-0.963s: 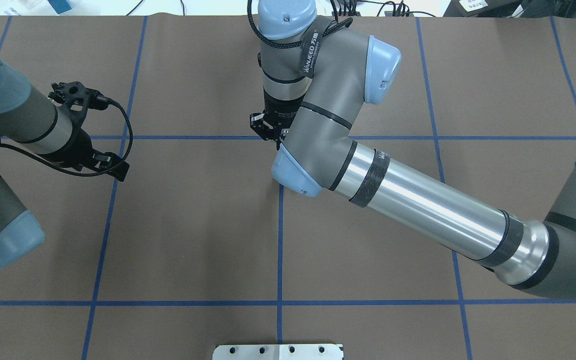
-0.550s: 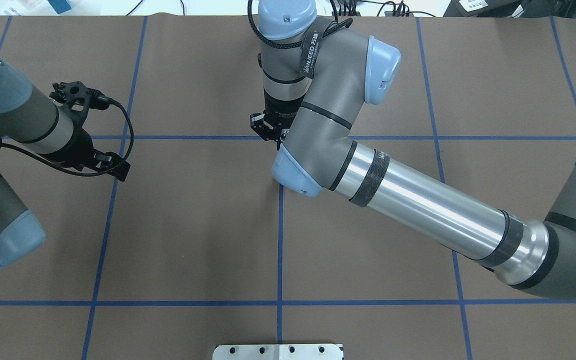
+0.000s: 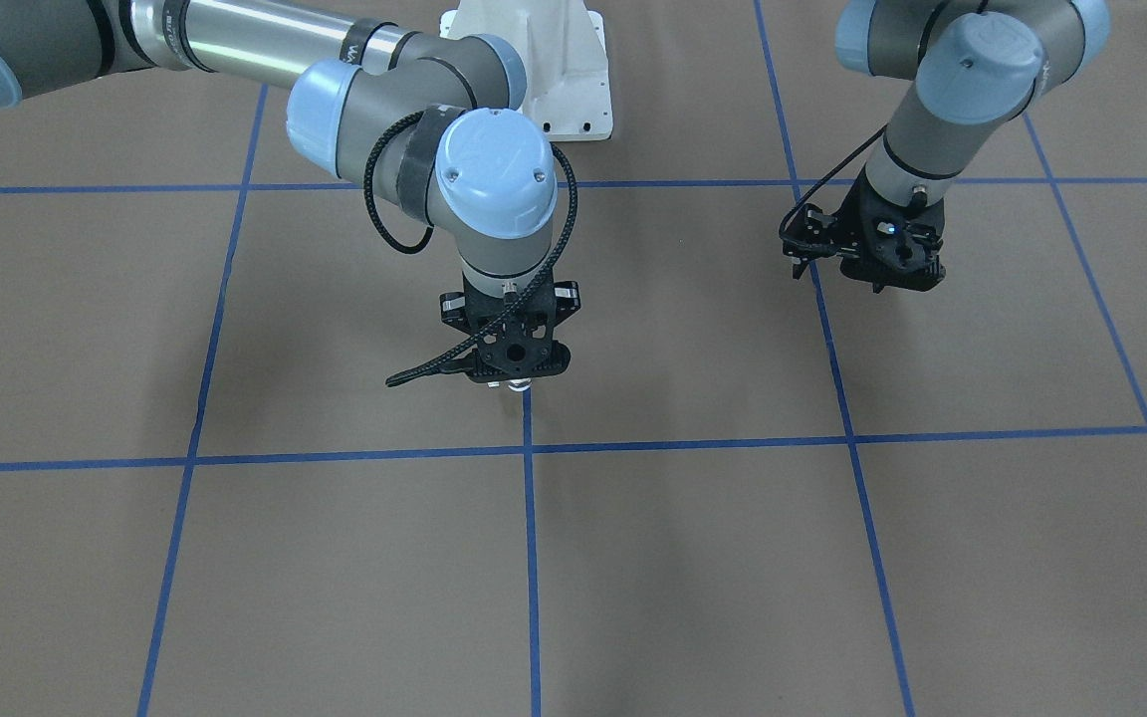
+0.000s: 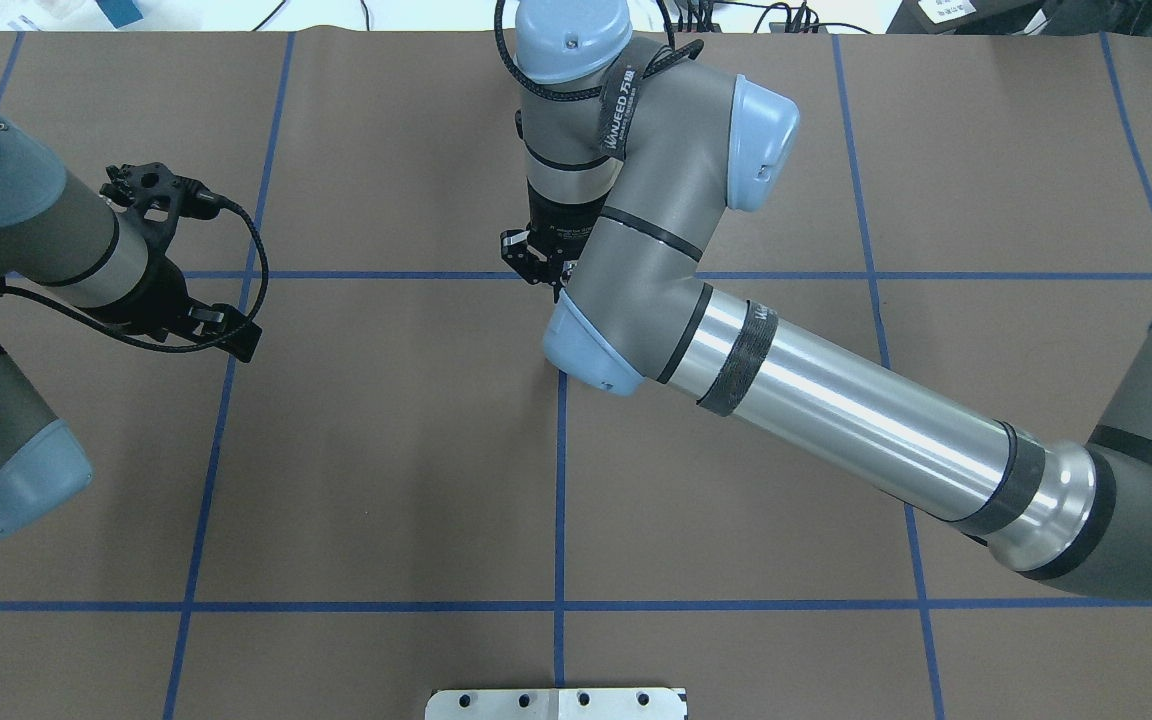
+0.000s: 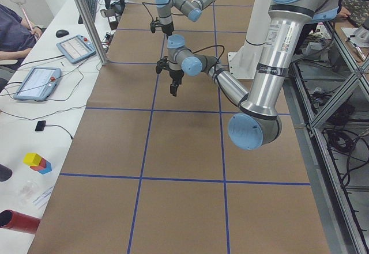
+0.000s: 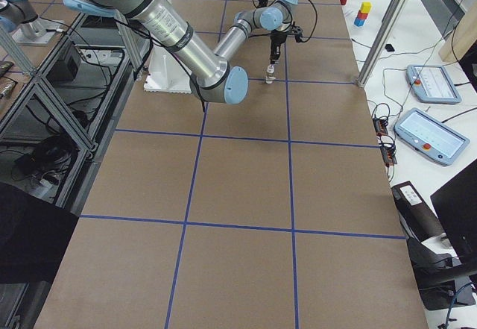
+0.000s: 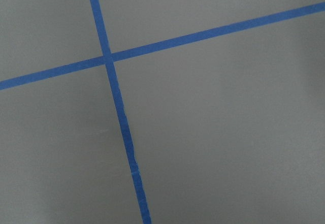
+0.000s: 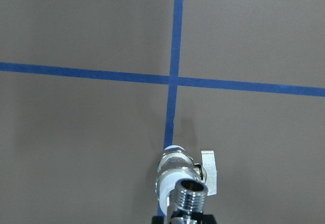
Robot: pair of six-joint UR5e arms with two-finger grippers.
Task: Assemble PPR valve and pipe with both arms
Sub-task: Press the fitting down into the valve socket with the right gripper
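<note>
There are two arms: left arm (image 4: 36, 250), right arm (image 4: 836, 400). Two grippers: left gripper (image 3: 887, 279), right gripper (image 3: 517, 381). One PPR valve (image 8: 175, 165), one pipe (image 8: 190, 197). One white pedestal (image 3: 554, 70) at twelve o'clock. Two tablets (image 6: 428, 83) at three o'clock.

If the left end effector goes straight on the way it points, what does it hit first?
Left end effector points down at the table, near a tape cross. Nothing else shows ahead; height unclear.

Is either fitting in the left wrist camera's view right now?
No, the left wrist view shows only brown table cover crossed by blue tape lines.
</note>
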